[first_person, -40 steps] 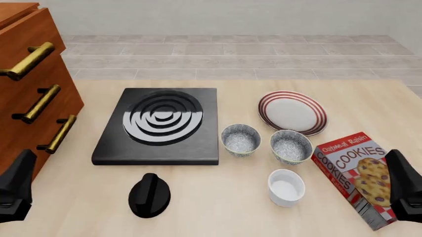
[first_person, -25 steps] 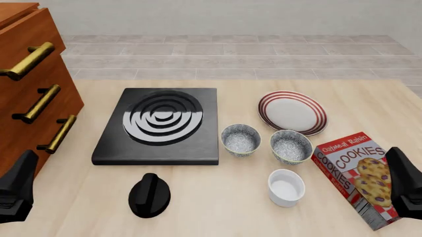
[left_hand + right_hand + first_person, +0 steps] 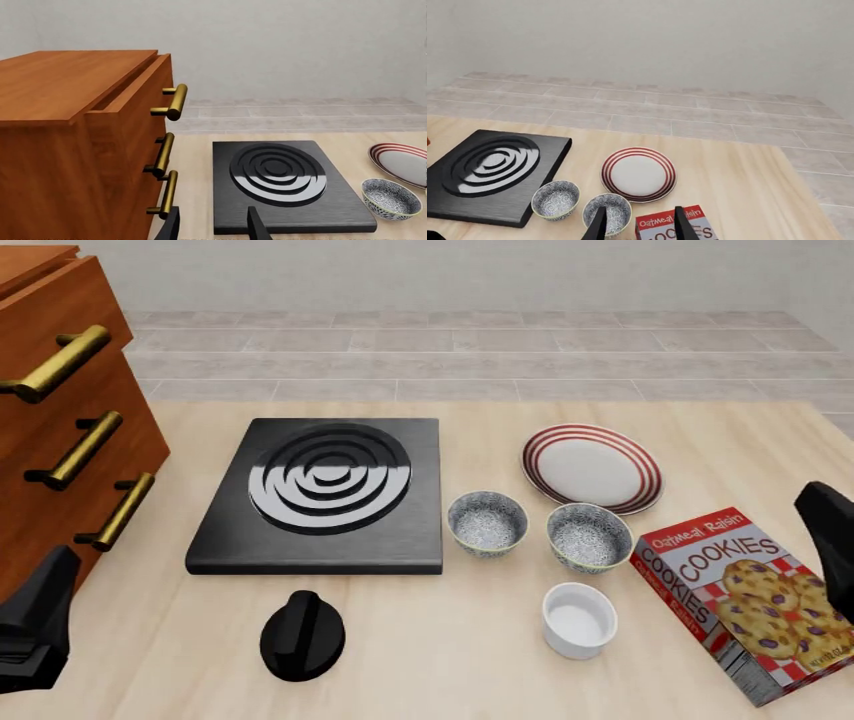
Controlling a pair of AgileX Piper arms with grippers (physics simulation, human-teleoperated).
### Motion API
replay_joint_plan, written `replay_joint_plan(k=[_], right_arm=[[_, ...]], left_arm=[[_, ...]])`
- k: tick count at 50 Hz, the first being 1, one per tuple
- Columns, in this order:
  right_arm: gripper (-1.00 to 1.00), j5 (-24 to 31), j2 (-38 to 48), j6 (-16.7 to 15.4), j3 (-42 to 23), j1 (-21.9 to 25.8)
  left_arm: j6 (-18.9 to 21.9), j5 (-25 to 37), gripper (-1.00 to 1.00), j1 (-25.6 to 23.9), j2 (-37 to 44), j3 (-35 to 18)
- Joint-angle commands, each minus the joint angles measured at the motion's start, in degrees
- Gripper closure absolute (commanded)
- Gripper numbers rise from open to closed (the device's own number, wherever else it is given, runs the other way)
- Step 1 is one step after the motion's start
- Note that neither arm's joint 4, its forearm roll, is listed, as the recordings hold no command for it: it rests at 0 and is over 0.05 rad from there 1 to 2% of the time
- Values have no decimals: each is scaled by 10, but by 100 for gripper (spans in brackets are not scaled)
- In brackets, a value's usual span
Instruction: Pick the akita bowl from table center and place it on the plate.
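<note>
- Nothing is done yet: your right gripper (image 3: 637,225) holds nothing, its fingers parted with bare space between them.
- Your left gripper (image 3: 212,227) is likewise parted and idle, off by the drawer cabinet (image 3: 54,430).
- The akita bowl (image 3: 487,523) sits untouched ahead and to the left of your right gripper, just beside its twin bowl (image 3: 589,537).
- The plate (image 3: 591,468) lies bare, just beyond both bowls.
- Reach, grasp, lift and placement all remain.

The akita bowl (image 3: 487,523) sits hemmed between my stove plate (image 3: 320,494) and its twin bowl (image 3: 589,536), open above, with the ramekin (image 3: 579,619) nearer me.
</note>
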Motion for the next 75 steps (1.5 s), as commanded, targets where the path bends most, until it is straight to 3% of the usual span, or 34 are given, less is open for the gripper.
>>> replay_joint_plan(k=[1,2,4,8,9,15,17,25,35,37,48,54,62,66,75], right_arm=[[-100,30,120,-48,-90,67],[-100,34,134,-52,-96,93],[-100,44,194,-103,-121,131],[-100,73,219,-92,-161,148],[-100,93,245,-117,-178,172],[-100,145,309,-126,-245,223],[-100,165,344,-149,-270,238],[-100,199,477,-199,-308,299],[-100,227,584,-213,-337,361],[-100,234,602,-228,-339,374],[-100,246,685,-269,-382,361],[-100,236,719,-309,-388,335],[-100,215,750,-357,-378,307],[-100,196,762,-412,-362,265],[-100,174,779,-445,-348,240]], left_arm=[[-7,4,-100,-3,1,0],[-8,5,-100,-4,1,0],[-8,6,-100,-8,-2,-1],[-9,8,-100,-12,-3,-3],[-9,7,-100,-15,-3,-2],[-12,12,-100,-21,-3,-4],[-13,13,-100,-24,-4,-4],[-15,16,-100,-26,-3,-5],[-16,13,-100,-26,-3,-4],[-14,12,-100,-27,-4,-5],[-15,11,-100,-28,-4,-5],[-16,18,-100,-32,-4,-12],[-16,18,-100,-31,-3,-10],[-14,19,-100,-36,-3,-11],[-13,19,-100,-39,-3,-12]])
